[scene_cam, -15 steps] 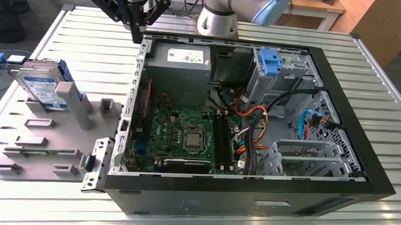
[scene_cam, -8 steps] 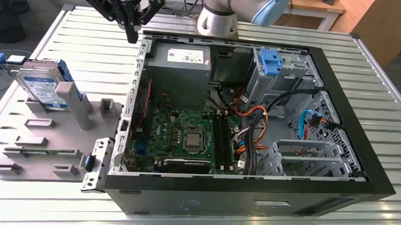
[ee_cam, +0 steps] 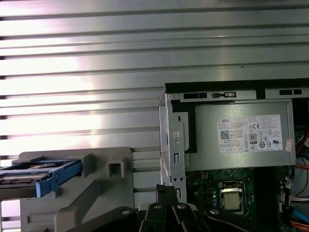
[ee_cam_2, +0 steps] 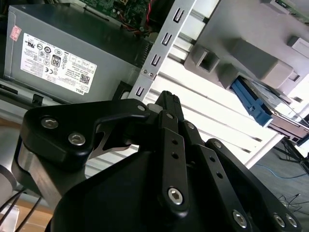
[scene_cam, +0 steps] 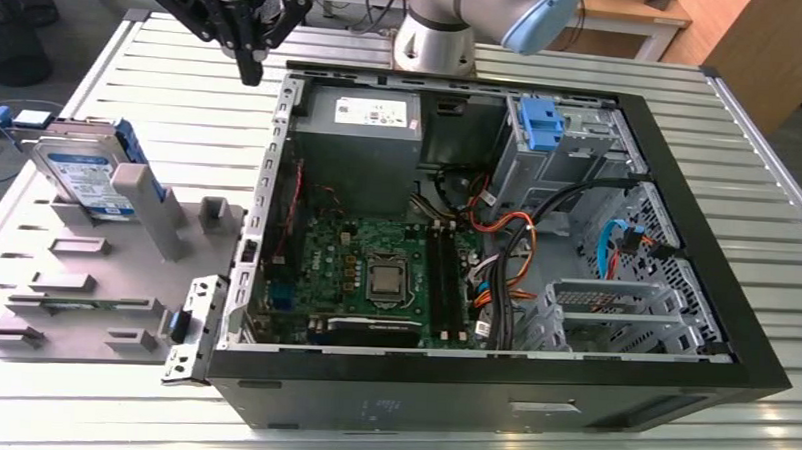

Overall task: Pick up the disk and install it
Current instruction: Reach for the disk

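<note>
One gripper point(scene_cam: 250, 70), fingers pressed together and empty, hovers beside the open computer case point(scene_cam: 682, 195); the disk point(scene_cam: 90, 174) stands in the grey rack point(scene_cam: 52, 263), apart.

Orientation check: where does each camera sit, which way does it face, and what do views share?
Exterior view: off the arm, looking down on the open computer case and the disk at that view's left; arm and shut pincer at top.
First wrist view: on the wrist, looking past the pincer at slatted table, disk, power supply.
Second wrist view: on the wrist, behind the pincer, facing power supply and disk.
Shared: pincer, disk, power supply in all three.
</note>
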Robot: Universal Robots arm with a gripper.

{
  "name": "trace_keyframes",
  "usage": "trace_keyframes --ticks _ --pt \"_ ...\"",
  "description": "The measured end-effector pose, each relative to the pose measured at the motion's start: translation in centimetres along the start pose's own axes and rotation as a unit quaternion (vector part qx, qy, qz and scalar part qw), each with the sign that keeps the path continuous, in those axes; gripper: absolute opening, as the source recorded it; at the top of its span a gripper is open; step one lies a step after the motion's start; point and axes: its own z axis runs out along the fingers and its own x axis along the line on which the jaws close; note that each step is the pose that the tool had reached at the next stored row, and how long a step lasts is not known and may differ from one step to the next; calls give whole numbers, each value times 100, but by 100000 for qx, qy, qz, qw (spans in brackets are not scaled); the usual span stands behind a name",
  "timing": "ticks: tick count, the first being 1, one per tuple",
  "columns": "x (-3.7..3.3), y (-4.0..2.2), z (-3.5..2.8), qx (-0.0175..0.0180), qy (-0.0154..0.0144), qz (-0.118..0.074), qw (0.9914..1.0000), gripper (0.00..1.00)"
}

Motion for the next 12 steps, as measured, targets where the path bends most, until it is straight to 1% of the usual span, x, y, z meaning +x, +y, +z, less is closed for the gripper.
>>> trace_keyframes --ticks 12 --pt "239 -18 -3 -5 -3 1 100000 11"
